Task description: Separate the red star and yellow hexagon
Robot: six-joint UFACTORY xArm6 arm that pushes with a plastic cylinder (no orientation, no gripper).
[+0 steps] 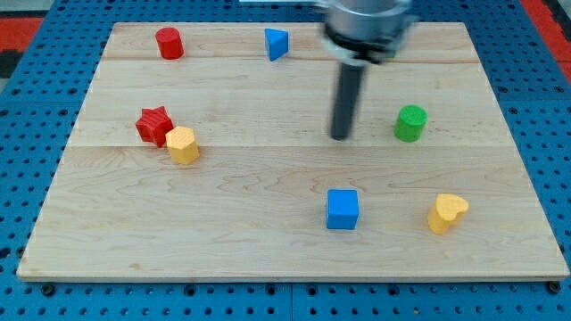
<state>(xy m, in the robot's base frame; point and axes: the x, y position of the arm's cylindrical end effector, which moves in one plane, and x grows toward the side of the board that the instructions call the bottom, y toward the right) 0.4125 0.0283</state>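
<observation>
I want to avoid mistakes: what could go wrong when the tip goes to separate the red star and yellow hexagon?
1. The red star and yellow hexagon touch, so a push on one may drag both along.
2. My tip is far to the view's right; a push leftward could send the pair toward the board's left edge.

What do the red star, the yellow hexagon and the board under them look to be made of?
Red star: likely moulded or printed plastic, matte, uniform colour with faint ridges.
Yellow hexagon: same look, matte plastic, soft edges, touching the star.
Board: pale wood, visible grain and plank seams, smooth finish.
My tip is well to their right.
</observation>
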